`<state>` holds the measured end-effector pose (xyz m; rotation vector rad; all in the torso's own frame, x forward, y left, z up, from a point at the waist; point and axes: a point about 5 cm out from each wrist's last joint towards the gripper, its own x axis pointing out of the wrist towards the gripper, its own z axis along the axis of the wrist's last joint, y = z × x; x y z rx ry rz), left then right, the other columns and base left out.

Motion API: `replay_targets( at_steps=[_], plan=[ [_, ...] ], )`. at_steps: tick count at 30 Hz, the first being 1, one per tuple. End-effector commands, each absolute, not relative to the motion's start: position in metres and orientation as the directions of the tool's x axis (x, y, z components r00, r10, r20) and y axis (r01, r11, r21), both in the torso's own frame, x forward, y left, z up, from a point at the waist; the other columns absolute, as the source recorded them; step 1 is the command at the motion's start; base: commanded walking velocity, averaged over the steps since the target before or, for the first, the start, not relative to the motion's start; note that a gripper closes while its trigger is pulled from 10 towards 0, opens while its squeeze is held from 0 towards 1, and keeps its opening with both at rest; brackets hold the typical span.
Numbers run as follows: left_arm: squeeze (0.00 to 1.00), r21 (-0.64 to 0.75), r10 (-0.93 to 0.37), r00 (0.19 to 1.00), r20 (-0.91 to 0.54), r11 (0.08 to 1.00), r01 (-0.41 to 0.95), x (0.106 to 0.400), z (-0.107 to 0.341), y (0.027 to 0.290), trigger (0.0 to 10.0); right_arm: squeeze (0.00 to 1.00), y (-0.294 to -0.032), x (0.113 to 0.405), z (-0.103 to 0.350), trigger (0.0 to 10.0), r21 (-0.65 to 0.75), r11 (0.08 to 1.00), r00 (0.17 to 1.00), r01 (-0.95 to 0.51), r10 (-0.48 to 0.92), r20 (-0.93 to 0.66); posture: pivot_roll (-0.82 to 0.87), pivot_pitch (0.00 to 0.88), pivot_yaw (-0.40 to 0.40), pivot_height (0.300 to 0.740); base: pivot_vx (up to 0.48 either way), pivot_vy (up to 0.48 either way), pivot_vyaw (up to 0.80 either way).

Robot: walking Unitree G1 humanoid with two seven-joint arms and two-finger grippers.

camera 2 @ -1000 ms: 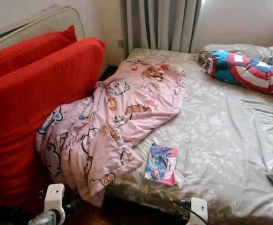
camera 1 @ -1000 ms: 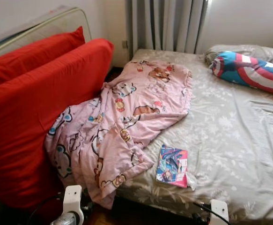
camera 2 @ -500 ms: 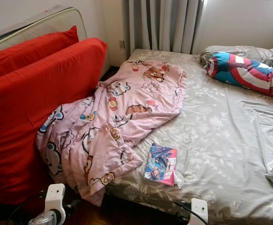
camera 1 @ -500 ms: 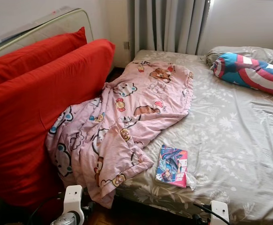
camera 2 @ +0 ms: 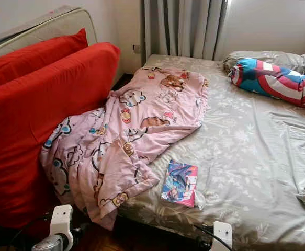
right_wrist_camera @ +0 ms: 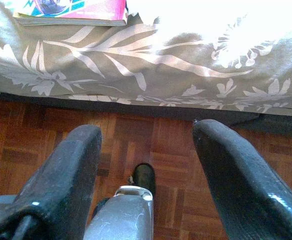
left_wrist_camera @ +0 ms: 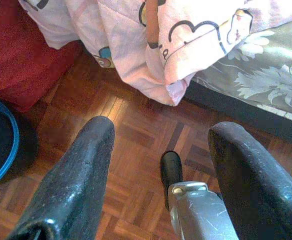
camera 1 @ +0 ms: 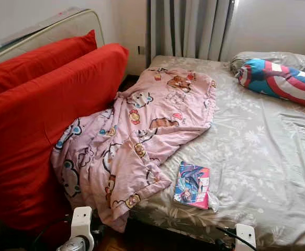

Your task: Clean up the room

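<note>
Here both the left gripper (left_wrist_camera: 158,165) and right gripper (right_wrist_camera: 146,160) hang released above the parquet floor (right_wrist_camera: 171,135); a book (camera 1: 193,184) lies on the bed (camera 1: 257,157).

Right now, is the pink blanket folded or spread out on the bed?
Neither neatly: the pink blanket lies crumpled across the bed, one end hanging off the edge toward the floor beside the red cushion.

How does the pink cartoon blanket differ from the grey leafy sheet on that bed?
The pink blanket is printed with cartoon animals; the grey sheet bears pale leaves and flowers. The blanket lies crumpled and slanted, one end hanging off the bed's near corner against the red cushion; the sheet is spread fairly flat over the mattress. The blanket covers just the bed's left strip; the sheet covers all of it. Both are soft, patterned bedding.
</note>
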<state>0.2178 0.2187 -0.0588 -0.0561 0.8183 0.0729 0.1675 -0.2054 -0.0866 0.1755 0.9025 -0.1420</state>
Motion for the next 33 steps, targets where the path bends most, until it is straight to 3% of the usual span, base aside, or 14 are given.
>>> replay_targets(
  at_steps=[1, 25, 33],
  plan=[
    [0.0, -0.021, 0.047, 0.673, -0.738, 0.996, -0.092, 0.2155, -0.0604, 0.219, 10.0, 0.0, -0.2068, 0.1649, -0.0876, 10.0, 0.085, 0.976, 0.604, 0.201, -0.055, -0.795, 0.01, 0.0, 0.017, 0.74, 0.247, 0.0, 0.0],
    [0.0, -0.018, 0.042, 0.672, -0.74, 0.997, -0.082, 0.2154, -0.0603, 0.2195, 10.0, 0.0, -0.2064, 0.1653, -0.0873, 10.0, 0.082, 0.976, 0.61, 0.202, -0.06, -0.79, 0.01, 0.0, 0.019, 0.74, 0.27, 0.0, 0.0],
    [0.0, -0.025, 0.044, 0.681, -0.731, 0.996, -0.091, 0.2164, -0.0594, 0.2197, 10.0, 0.0, -0.2076, 0.1734, -0.0802, 10.0, 0.1, 0.973, 0.697, 0.208, -0.076, -0.713, 0.01, 0.0, 0.02, 0.74, 0.0, 0.0, 0.0]
  ],
)
